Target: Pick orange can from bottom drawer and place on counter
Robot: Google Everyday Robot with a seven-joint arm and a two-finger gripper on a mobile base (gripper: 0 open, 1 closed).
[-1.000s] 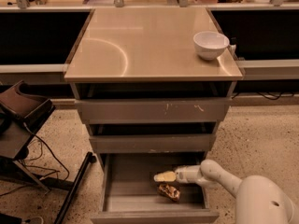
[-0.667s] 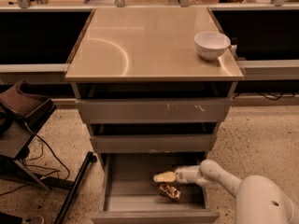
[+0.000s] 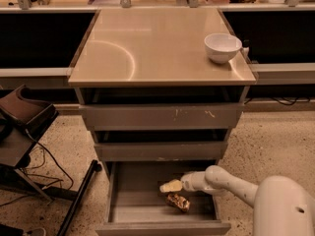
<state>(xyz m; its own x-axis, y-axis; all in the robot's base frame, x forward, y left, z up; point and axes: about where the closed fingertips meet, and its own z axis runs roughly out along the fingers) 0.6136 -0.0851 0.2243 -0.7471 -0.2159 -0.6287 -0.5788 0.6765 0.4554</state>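
The bottom drawer [image 3: 123,200] is pulled out under the two shallower drawers. The orange can [image 3: 178,202] lies on its side on the drawer floor, right of centre. My gripper [image 3: 171,186] reaches into the drawer from the right, just above and slightly left of the can, on the end of my white arm [image 3: 231,181]. I cannot tell whether it touches the can. The counter [image 3: 147,48] is the glossy tan top of the cabinet.
A white bowl [image 3: 222,47] stands on the counter near the middle of its right edge. A dark chair and cables [image 3: 24,127] stand on the speckled floor to the left, with a black pole [image 3: 78,195] leaning near the drawer's left side.
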